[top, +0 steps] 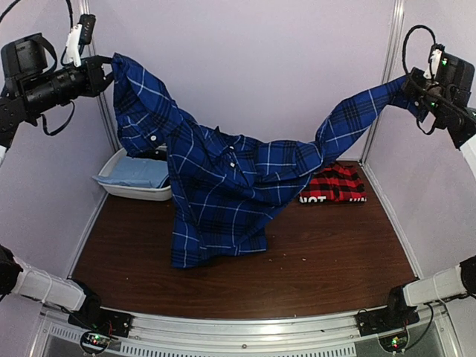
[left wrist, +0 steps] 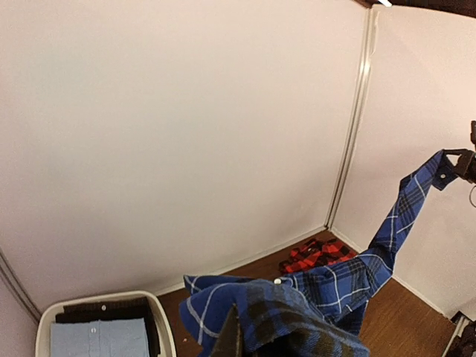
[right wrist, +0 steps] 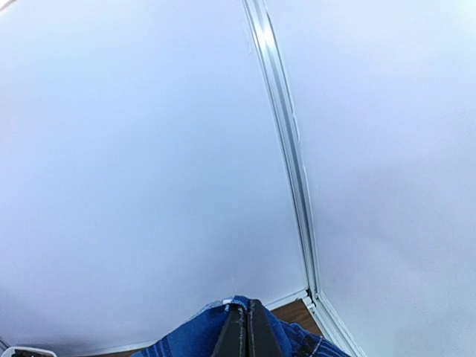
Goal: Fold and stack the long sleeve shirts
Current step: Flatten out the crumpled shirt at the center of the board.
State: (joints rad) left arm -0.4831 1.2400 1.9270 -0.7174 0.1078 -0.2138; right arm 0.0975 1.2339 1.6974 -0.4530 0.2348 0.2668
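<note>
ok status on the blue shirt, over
Left fingers and right fingers both shut on blue plaid shirt, stretched between them. Hem sags onto table. Red shirt lies behind it, nothing blocking.

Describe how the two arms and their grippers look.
The left arm and right arm have black wrists, pale grey lower links and black bases. Black cables loop over each wrist. The left gripper and right gripper are black with slim fingers. The left wrist carries a white module; the right shows a small green light.

blue plaid shirt (top: 223, 193) hanging spread, hem touching table; red-and-black shirt (top: 335, 184) folded behind
</note>
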